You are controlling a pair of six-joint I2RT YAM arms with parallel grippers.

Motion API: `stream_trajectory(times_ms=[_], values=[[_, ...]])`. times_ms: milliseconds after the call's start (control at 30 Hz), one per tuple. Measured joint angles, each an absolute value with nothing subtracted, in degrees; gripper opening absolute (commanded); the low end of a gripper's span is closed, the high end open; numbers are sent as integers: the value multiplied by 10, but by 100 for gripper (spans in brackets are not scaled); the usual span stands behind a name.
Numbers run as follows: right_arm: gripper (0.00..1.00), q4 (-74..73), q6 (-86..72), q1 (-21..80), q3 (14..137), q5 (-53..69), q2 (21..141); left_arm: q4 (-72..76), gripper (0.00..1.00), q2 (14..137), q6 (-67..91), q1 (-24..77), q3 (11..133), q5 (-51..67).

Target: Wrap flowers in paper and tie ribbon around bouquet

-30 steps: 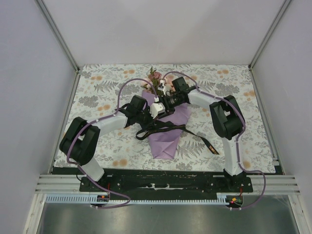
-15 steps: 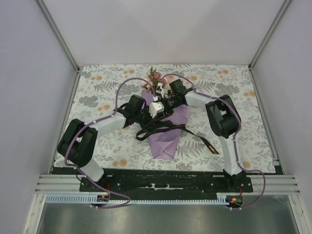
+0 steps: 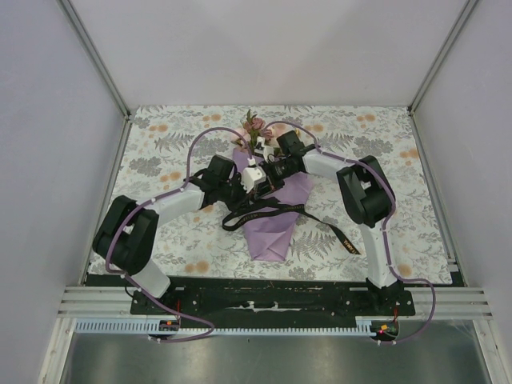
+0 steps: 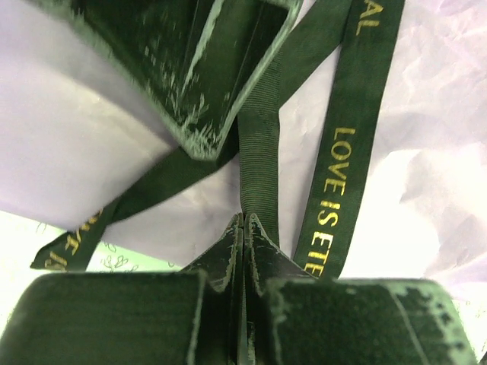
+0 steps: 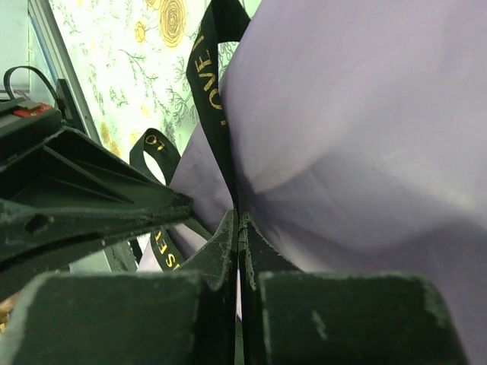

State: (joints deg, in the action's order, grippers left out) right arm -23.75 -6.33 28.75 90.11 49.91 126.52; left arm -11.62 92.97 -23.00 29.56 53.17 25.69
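Top external view showed the bouquet (image 3: pixel 270 216) lying mid-table on the floral tablecloth (image 3: pixel 160 156). Its lilac paper (image 3: pixel 268 236) cone pointed toward the arm bases, and the flowers (image 3: pixel 254 128) poked out of the far end. The black ribbon (image 3: pixel 330 229) crossed the cone, with one tail trailing off to the right. Both grippers met over the cone's upper half.

In the left wrist view, the left gripper (image 4: pixel 243 228) was pinched tight on a ribbon strand. In the right wrist view, the right gripper (image 5: pixel 238 224) was likewise clamped on a strand lying against the paper.

The risk, as I judged it, lay in thin, slick ribbon being held only at the fingertips. A pull could slip it free, or drag the light cone and loosen the wrap. The crowded fingers could also snag the paper.
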Motion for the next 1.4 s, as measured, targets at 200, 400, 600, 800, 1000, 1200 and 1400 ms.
stream_trajectory(times_ms=[200,400,600,800,1000,1200,1400], values=[[0,-241,-64,262,901,499,1263,-144,2,923,-230,276,528,245],[0,-246,-63,235,902,507,1244,-155,2,923,-230,271,529,228],[0,-251,-64,234,902,537,1226,-169,2,923,-216,267,542,225],[0,-256,-65,243,902,564,1223,-141,2,932,-152,266,561,234],[33,-273,-63,251,902,567,1223,-107,2,971,-99,266,566,244],[44,-319,-26,251,903,548,1223,-90,2,984,-83,266,566,244],[37,-368,24,232,931,490,1223,-70,2,984,-81,266,561,245]])
